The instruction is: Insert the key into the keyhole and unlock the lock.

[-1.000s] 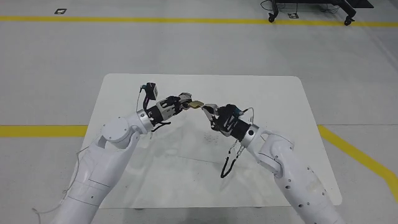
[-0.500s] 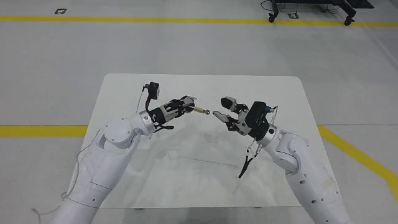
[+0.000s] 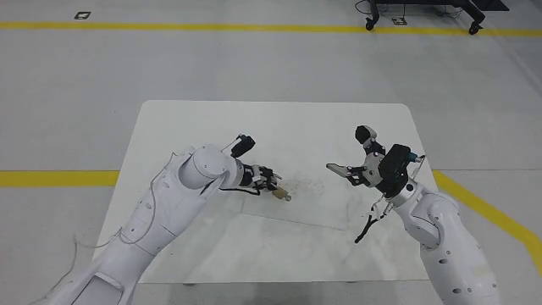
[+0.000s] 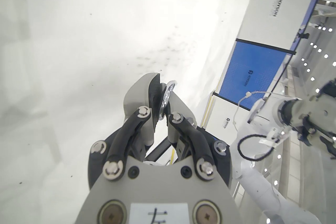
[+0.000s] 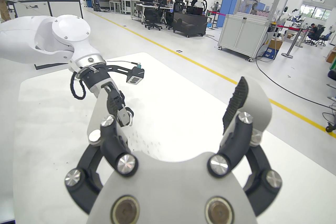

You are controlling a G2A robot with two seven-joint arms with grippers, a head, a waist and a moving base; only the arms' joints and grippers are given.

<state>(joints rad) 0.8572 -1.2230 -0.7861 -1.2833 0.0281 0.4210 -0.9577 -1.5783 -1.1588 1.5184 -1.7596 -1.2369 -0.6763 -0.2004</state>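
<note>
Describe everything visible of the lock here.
The lock is a small padlock, brass-coloured from above, with a silvery metal shackle seen from the right wrist view. The left gripper is shut on it, holding it low over the middle of the white table. Whether it touches the table cannot be told.

White table (image 3: 339, 123), rounded corners; faint dark specks (image 4: 168, 51) near middle.
</note>
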